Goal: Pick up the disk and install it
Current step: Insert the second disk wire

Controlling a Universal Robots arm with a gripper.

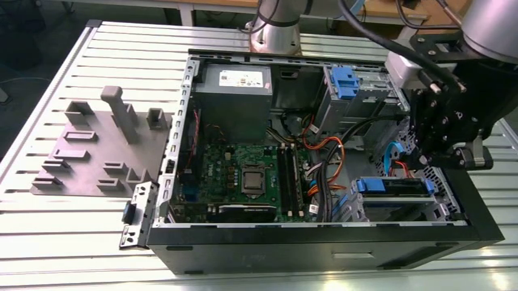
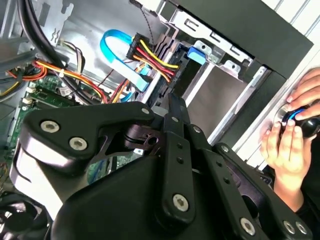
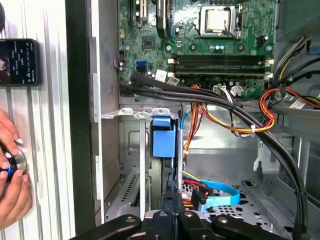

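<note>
The disk (image 1: 392, 187) sits in the drive bay at the front right corner of the open computer case (image 1: 324, 233), its blue handle facing up. In both wrist views that blue handle (image 3: 164, 137) (image 2: 197, 54) stands at the mouth of the grey metal bay, level with the bay's tabs. My gripper (image 1: 417, 165) hangs just above the disk's right end in the exterior view. Its fingers (image 3: 175, 197) (image 2: 172, 102) are shut together, close to the handle, with nothing seen between them.
A second blue-tabbed drive (image 1: 344, 82) sits in its cage at the case's back. A grey slotted holder (image 1: 97, 151) lies on the exterior view's left. Orange, yellow and blue cables (image 3: 225, 122) cross beside the bay. A person's hands (image 2: 290, 140) work a knob outside the case, near a phone (image 3: 17, 62).
</note>
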